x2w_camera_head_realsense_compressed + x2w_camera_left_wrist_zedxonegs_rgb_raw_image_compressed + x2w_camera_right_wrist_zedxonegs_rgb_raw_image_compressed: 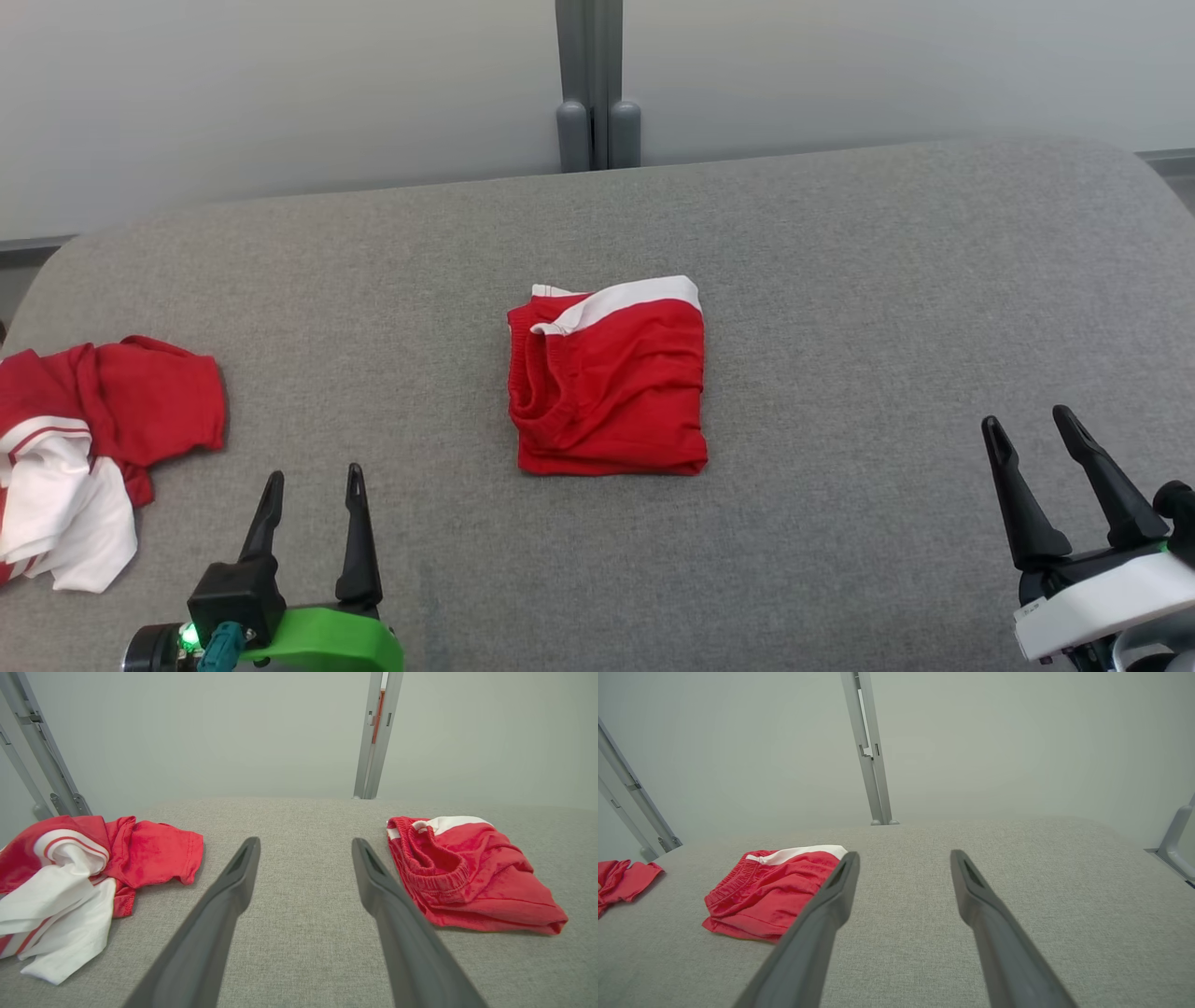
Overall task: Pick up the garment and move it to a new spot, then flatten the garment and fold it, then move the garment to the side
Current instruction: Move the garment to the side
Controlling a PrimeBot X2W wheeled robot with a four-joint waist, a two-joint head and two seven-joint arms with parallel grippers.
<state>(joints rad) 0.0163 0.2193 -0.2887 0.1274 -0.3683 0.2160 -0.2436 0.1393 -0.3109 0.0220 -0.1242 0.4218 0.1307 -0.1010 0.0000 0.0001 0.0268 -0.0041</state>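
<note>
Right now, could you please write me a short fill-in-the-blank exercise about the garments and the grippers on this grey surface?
1. The red garment with a white band lies ____ into a neat rectangle at the middle of the grey fabric surface.
2. The crumpled red and white garment lies on the robot's ____ side.
3. The left gripper and the right gripper both stand ____ and hold nothing.

Missing words: folded; left; open.
</note>
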